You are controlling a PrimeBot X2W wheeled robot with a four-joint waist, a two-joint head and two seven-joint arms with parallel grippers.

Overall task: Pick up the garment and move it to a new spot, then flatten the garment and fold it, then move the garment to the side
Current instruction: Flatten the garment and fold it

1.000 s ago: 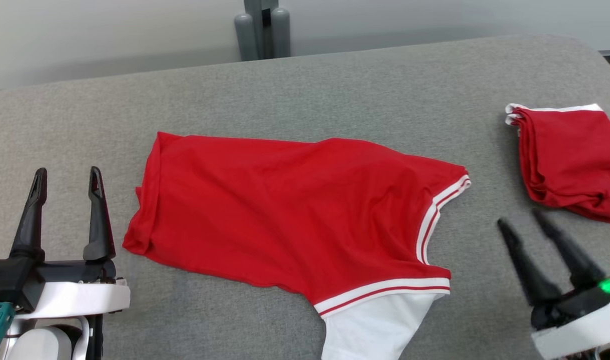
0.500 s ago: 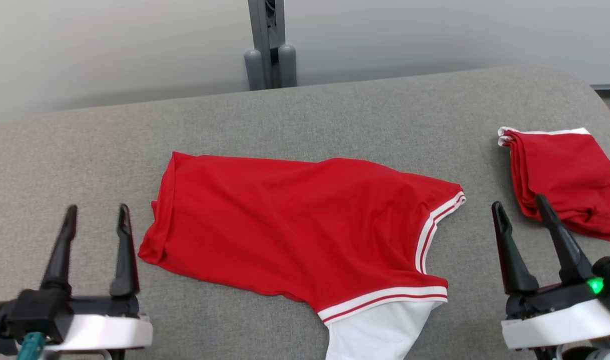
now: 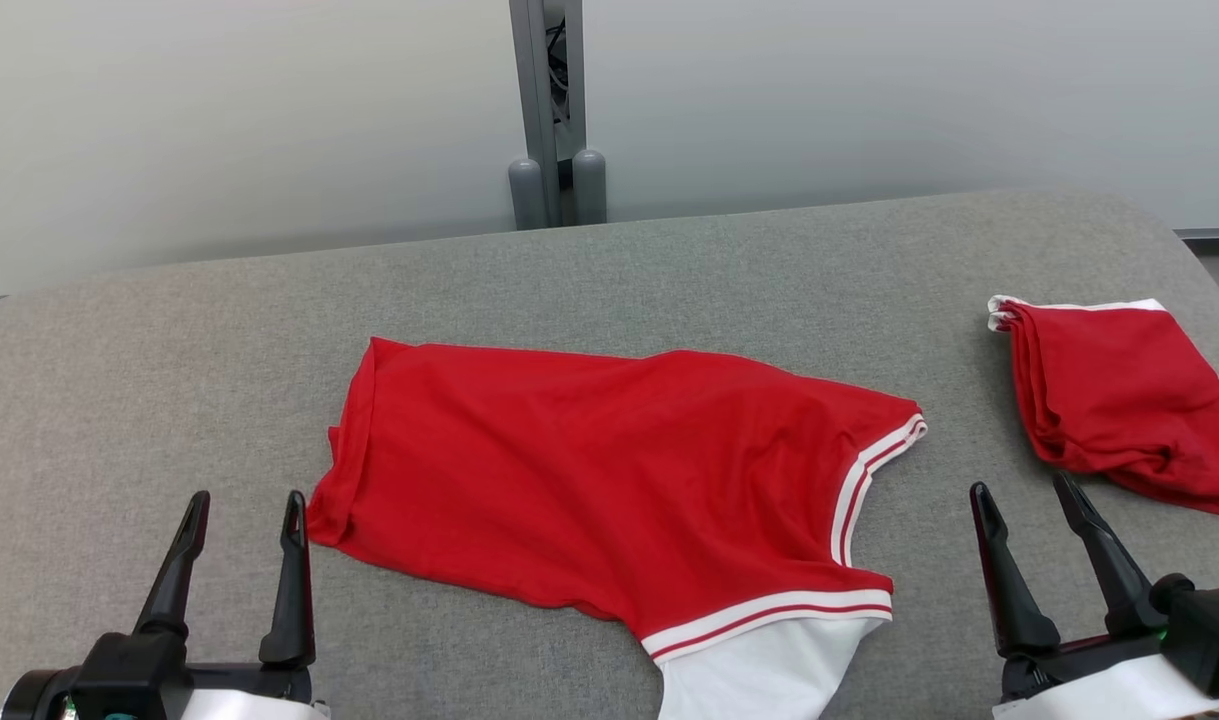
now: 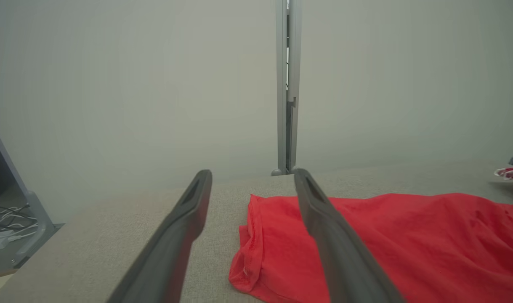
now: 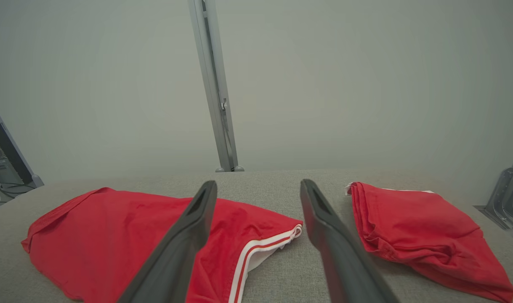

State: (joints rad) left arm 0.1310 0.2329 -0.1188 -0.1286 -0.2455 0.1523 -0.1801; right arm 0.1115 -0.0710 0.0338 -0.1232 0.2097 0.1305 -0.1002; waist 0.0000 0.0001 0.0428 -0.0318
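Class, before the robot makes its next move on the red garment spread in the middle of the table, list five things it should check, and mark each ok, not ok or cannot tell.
1. The left gripper is open and holds nothing: ok.
2. The right gripper is open and holds nothing: ok.
3. The red garment lies flat: not ok, it is creased and its left edge is rolled over.
4. The whole garment is in sight: not ok, its white part runs past the head view's bottom edge.
5. The folded garment lies apart from it: ok, bare table shows between them.

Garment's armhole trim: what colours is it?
Trim is white with a red stripe; clearest in head view.
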